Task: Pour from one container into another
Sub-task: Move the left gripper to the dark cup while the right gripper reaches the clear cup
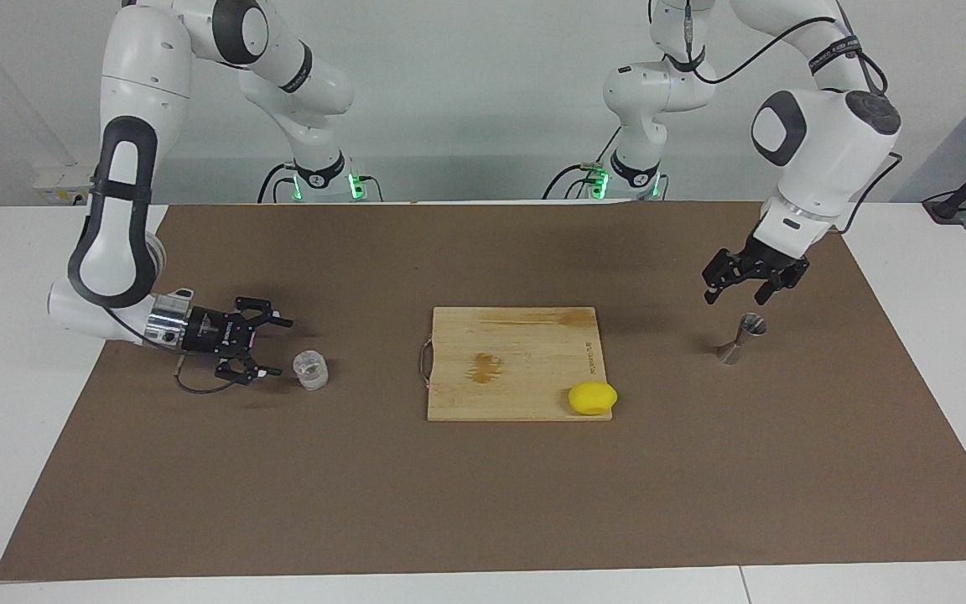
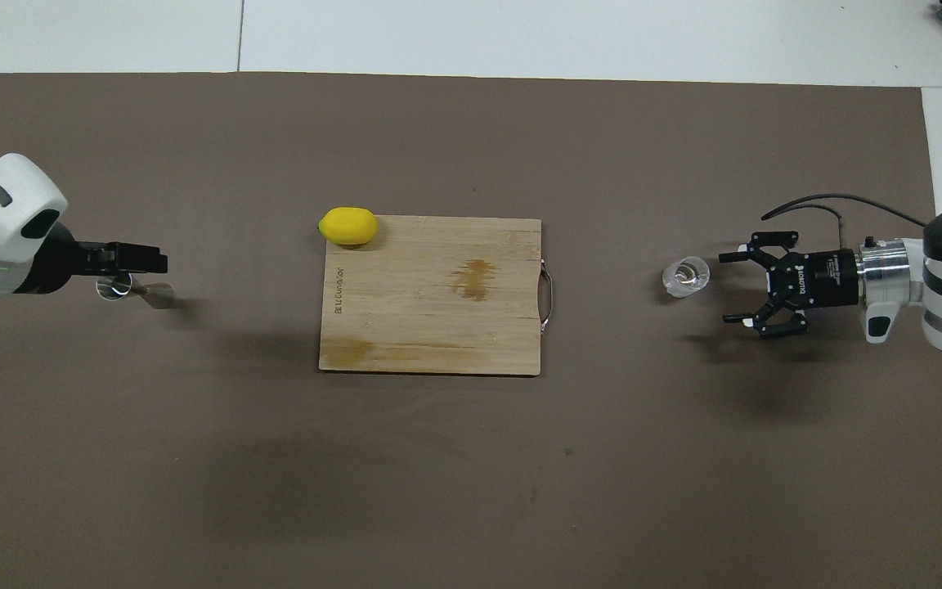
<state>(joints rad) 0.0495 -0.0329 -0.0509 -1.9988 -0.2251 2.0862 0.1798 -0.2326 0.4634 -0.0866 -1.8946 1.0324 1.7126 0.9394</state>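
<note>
Covering most of the white bench (image 1: 55,252), a large brown rectangular mat (image 1: 483,495) carries every item listed here.

Rectangular pale wooden cutting board (image 1: 516,362), with a thin metal handle on the edge toward the right arm's end: lies flat at the centre of the mat.

Right gripper (image 1: 273,346), black, two-fingered: low over the mat toward the right arm's end, lying sideways and pointing at the glass cup, jaws wide and holding nothing; its fingertips stand just beside the cup, apart from it.

Left gripper (image 1: 734,295), black, two-fingered: hangs above the jigger near the mat's edge at the left arm's end, pointing down, jaws apart and holding nothing, clear of the jigger's rim.

Yellow oval lemon (image 1: 592,398): rests on the board's corner farthest from the robots, toward the left arm's end.

Small clear cylindrical glass cup (image 1: 311,370): upright on the mat, between the board's handle edge and the right gripper.

Small silver hourglass-shaped metal jigger (image 1: 739,337): upright on the mat, under the left gripper.
</note>
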